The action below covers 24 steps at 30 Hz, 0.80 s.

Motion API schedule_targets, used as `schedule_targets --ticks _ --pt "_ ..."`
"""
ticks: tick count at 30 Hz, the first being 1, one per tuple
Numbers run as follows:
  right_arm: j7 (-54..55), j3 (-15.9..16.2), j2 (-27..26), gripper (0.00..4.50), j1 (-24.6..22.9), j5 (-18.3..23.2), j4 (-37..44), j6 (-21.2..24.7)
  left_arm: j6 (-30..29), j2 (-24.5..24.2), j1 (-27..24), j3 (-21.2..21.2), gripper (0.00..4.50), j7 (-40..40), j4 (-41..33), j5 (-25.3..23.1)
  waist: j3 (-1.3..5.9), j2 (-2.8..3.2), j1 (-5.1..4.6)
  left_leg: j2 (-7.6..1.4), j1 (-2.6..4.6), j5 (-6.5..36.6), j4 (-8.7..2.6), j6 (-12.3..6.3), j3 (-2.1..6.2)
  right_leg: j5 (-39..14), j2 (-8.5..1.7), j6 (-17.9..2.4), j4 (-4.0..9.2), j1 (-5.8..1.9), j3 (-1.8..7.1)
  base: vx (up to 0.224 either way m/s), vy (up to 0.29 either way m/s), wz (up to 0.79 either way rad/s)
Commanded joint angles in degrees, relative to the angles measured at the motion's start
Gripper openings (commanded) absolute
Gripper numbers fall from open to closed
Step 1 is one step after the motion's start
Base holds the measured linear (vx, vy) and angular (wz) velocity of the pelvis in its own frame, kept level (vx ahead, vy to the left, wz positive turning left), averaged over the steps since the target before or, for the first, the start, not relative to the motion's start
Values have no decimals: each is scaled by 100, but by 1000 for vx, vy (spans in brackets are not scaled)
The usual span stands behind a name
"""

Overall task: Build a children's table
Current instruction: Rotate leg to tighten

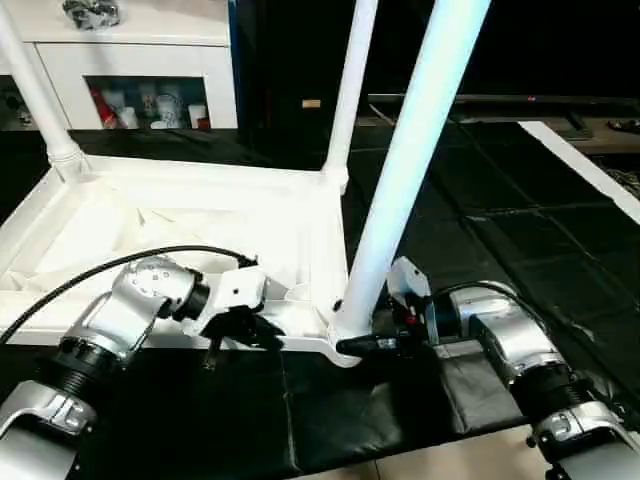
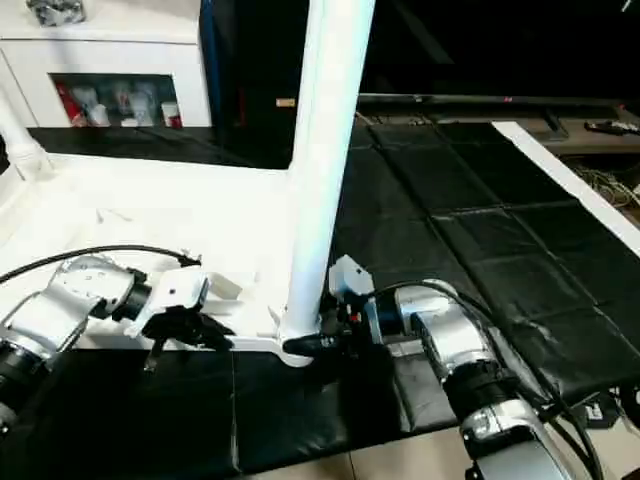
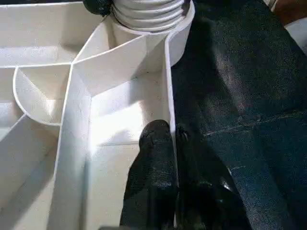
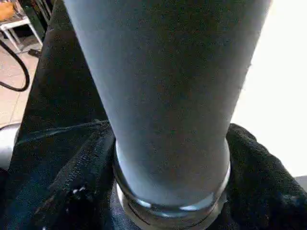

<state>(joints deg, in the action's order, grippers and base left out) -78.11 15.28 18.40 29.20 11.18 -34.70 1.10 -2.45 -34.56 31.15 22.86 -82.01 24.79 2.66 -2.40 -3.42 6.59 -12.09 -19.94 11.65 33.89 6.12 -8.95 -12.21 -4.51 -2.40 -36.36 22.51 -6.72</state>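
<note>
The children's table lies upside down on the black mat, its ribbed white top [image 1: 150, 215] facing up. Three white legs stand in its corner sockets: the near one [image 1: 410, 160], one behind it [image 1: 350, 90] and one at the far left [image 1: 35, 95]. My left gripper [image 1: 240, 330] is shut on the top's near rim wall; its fingers [image 3: 156, 158] pinch that wall just short of the near corner socket. My right gripper [image 1: 365, 343] reaches in from the right at the near leg's base [image 4: 168, 143], one black finger [image 4: 72, 191] pressed to each side of it.
A white cabinet with glass doors [image 1: 140, 60] stands at the back left. Black mat [image 1: 480, 200] stretches to the right, with a low dark unit [image 1: 560, 100] behind it. A black cable [image 1: 100, 270] arcs over my left forearm. A strip of beige floor [image 1: 450, 460] runs along the mat's near edge.
</note>
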Motion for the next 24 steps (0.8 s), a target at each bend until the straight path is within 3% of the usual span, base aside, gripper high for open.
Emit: schedule_targets --ticks 1,2,5,8,11,13,15,19,20,21,24 --pt "-37 -84 -50 279 50 104 -75 119 -67 164 101 87 0 -95 31 72 329 64 -31 -183 0 404 -382 -267 -37 -417 -436 -1106 379 -340 407 0 0 0" --pt "27 -128 -97 279 38 157 -72 241 -176 215 127 43 0 77 81 29 329 87 -25 -186 4 427 -382 -256 -34 -433 -440 -1114 384 -336 407 0 0 0" --pt "941 -412 -465 279 -61 281 -36 793 -765 605 209 -258 0 1089 165 -17 306 71 -37 -184 17 640 -402 -105 -33 -791 -452 -1056 429 -327 418 0 0 0" --pt "1940 -517 -889 279 -145 108 -100 851 -1433 1006 243 -493 0 1819 -22 67 292 47 -57 -167 6 815 -420 37 -19 -1442 -462 -811 503 -324 405 0 0 0" --pt "2477 -543 -1161 279 -129 7 -211 903 -1768 1241 259 -567 0 2186 -154 56 289 41 -125 -152 -33 817 -434 100 0 -1631 -453 -675 511 -346 403 0 0 0" --pt "2706 -562 -1280 279 -107 -21 -273 936 -1925 1352 267 -606 0 2334 -205 54 286 37 -168 -137 -37 809 -430 65 7 -1645 -446 -664 523 -340 410 0 0 0" --pt "3574 -689 -1769 279 97 -94 -627 1047 -2251 1731 298 -599 0 2819 -315 -120 281 33 -208 -133 -17 833 -426 15 -13 -1633 -428 -672 531 -311 426 0 0 0" --pt "4225 -709 -2073 279 363 -319 -927 1100 -2453 2073 354 -560 0 3209 -325 -247 257 23 -270 -121 31 1064 -437 19 -3 -2117 -426 -582 607 -278 421 0 0 0" --pt "4206 -723 -2123 314 401 -326 -944 1118 -2468 2128 386 -529 0 3310 -294 -316 267 20 -288 -120 2 1017 -447 -11 8 -2005 -418 -588 587 -302 421 0 0 0" --pt "4191 -726 -2125 348 404 -322 -943 1121 -2444 2121 396 -511 0 3312 -275 -340 265 30 -281 -121 25 1029 -441 -50 2 -1941 -419 -597 595 -280 425 0 0 0" --pt "4194 -847 -2096 364 377 -260 -865 1144 -2401 1964 388 -498 0 3228 -260 -379 269 35 -287 -133 10 960 -459 -102 4 -1659 -415 -666 573 -294 431 0 0 0"
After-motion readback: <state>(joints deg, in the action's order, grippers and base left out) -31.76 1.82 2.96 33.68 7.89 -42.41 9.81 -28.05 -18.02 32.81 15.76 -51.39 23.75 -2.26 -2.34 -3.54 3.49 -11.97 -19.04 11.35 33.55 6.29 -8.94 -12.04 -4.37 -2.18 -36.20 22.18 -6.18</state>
